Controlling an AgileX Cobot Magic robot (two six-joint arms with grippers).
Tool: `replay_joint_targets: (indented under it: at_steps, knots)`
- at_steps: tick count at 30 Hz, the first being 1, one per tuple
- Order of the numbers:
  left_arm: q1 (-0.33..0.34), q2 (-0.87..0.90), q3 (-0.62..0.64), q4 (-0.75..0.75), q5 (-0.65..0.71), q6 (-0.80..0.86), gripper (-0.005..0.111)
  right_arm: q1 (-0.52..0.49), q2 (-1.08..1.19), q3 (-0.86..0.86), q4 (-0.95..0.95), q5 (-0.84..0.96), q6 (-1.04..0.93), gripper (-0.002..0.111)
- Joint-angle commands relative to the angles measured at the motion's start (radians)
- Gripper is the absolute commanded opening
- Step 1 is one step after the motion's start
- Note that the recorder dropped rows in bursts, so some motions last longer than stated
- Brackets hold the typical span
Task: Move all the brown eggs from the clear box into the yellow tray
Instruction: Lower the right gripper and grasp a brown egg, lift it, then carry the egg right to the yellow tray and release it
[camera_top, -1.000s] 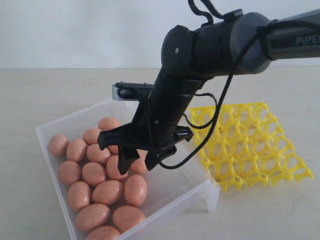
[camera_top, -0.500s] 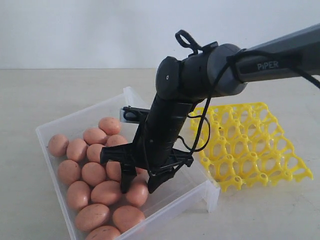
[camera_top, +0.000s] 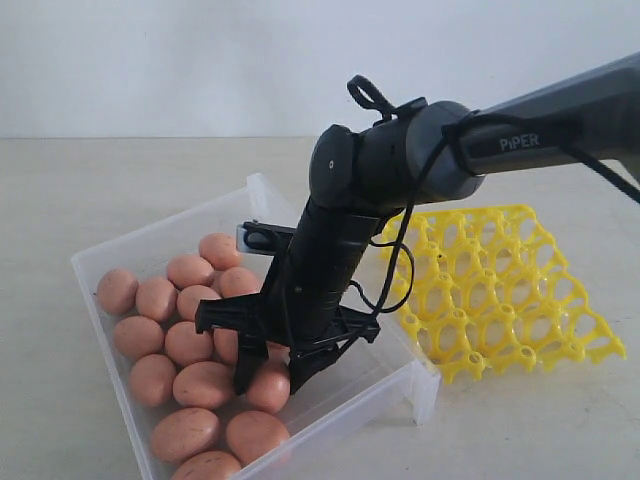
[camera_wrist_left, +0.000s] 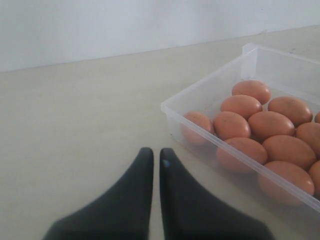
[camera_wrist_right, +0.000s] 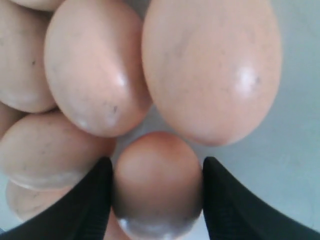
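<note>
Clear plastic box (camera_top: 150, 226) on a pale table (camera_top: 90, 170) holds all the brown eggs (camera_top: 185, 345) in sight, crowded shell to shell at one end. The yellow tray (camera_top: 500, 290) just beside it shows only bare cups. The right gripper (camera_top: 270, 385) reaches down into the box with its jaws spread an egg's width, one finger at either side of a single egg (camera_wrist_right: 157, 180) that lies on the box floor. From the close view it is hard to say whether they are pressing it yet. The left gripper (camera_wrist_left: 152, 152) rests off to the side of the box, fingers almost together and holding nothing. The risks lie in the squeeze and the lift: too hard and the shell may crack, too light and the smooth oval may slip free over the box wall. Two neighbours touch or nearly touch the chosen egg and may be knocked as it rises
</note>
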Motion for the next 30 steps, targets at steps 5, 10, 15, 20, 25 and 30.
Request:
replay_joint_targets:
  at_steps: [5,10,15,20,25,30]
  knots:
    - [-0.006,-0.003,0.004,-0.007,-0.005,0.001,0.004,0.001,-0.052,-0.001,-0.023,-0.041,-0.022,0.000]
    - [-0.006,-0.003,0.004,-0.007,-0.005,0.001,0.004,0.003,-0.183,-0.001,-0.045,-0.136,0.015,0.000]
    - [-0.006,-0.003,0.004,-0.007,-0.005,0.001,0.004,0.066,-0.315,-0.001,-0.406,-0.234,0.249,0.000]
    - [-0.006,-0.003,0.004,-0.007,-0.005,0.001,0.004,0.174,-0.447,0.097,-1.185,-0.318,0.772,0.000]
    - [-0.006,-0.003,0.004,-0.007,-0.005,0.001,0.004,0.219,-0.565,0.299,-2.011,-0.222,1.493,0.000]
    - [-0.006,-0.003,0.004,-0.007,-0.005,0.001,0.004,0.085,-0.588,0.439,-2.308,-0.217,1.746,0.000]
